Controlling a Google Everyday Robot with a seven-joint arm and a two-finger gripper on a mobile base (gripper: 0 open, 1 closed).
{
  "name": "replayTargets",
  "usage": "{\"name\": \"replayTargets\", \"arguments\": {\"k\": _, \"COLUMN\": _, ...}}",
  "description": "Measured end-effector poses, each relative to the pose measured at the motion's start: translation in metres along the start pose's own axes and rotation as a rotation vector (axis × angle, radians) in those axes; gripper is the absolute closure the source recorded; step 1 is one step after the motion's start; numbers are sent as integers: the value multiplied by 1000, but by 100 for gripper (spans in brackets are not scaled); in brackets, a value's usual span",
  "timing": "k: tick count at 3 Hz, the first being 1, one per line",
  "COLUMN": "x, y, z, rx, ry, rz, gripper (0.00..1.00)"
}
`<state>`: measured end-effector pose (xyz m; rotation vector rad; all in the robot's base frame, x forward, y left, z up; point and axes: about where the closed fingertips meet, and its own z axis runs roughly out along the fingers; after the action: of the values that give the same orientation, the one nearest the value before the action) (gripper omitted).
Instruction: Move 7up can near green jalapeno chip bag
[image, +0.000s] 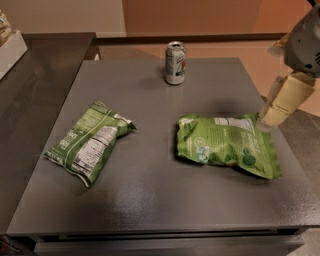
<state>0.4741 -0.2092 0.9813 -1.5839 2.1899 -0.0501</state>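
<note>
The 7up can (175, 62) stands upright near the far edge of the dark grey table (150, 195), silver-white with green and red markings. The green jalapeno chip bag (87, 141) lies flat at the left, olive green with a white nutrition panel and white stripes. My gripper (280, 105) hangs at the table's right edge, cream-coloured, well to the right of the can and just above the top right corner of a lime-green bag. It holds nothing.
A wider lime-green chip bag (226, 144) with round logos lies at the right of the table. A darker counter (35, 65) adjoins the table on the left, with a white box (10, 47) at its far left.
</note>
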Motion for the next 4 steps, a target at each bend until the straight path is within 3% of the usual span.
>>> {"name": "replayTargets", "arguments": {"k": 2, "x": -48, "y": -70, "z": 26, "rx": 64, "ry": -168, "rz": 93, "gripper": 0}}
{"name": "replayTargets", "arguments": {"k": 4, "x": -101, "y": -128, "z": 68, "rx": 82, "ry": -259, "rz": 142, "gripper": 0}}
